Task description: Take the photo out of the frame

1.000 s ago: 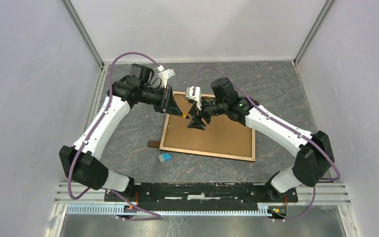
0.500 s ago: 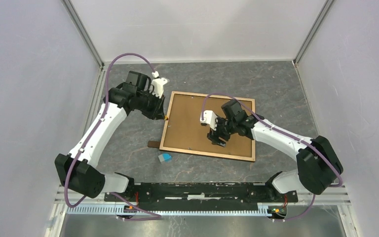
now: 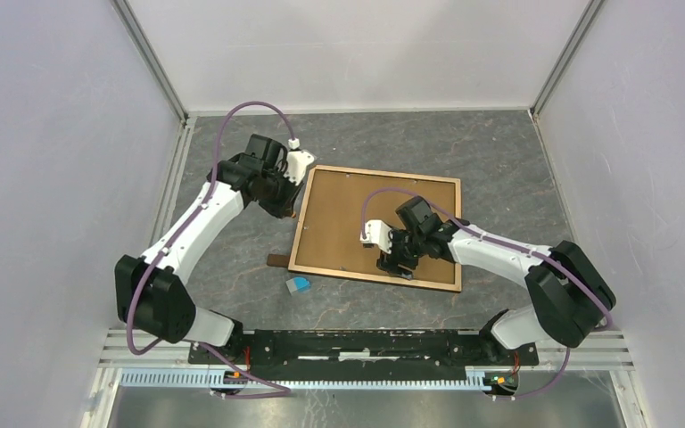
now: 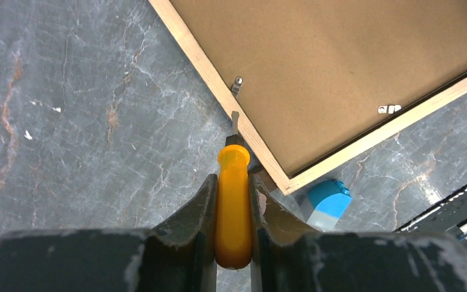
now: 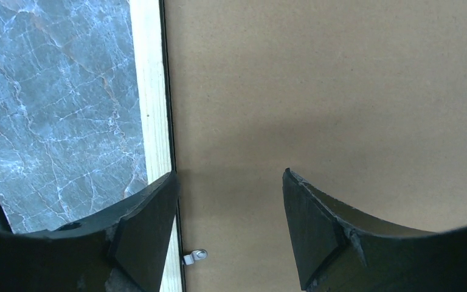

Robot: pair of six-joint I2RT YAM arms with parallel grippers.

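On the grey marbled worktop (image 3: 499,160), the frame (image 3: 348,273) lies face down with its brown backing board (image 3: 339,218) uppermost. The photo is hidden, presumably beneath that board.

- **Left pincer** (image 4: 233,182): clamped on an orange-handled screwdriver (image 4: 233,164), whose tip is at the wood rim beside a metal tab (image 4: 236,85).
- **Right pincer** (image 5: 229,175): fingers apart, holding nothing, above the board close to the frame's near rim.

Treat the frame as rigid but fragile, because it is glass-fronted. Expect the photo to be light, flexible and easily creased; take it by an edge. The worktop looks hard and smooth. Pale walls enclose three sides. A blue block (image 4: 327,201) lies just beside the frame's corner.
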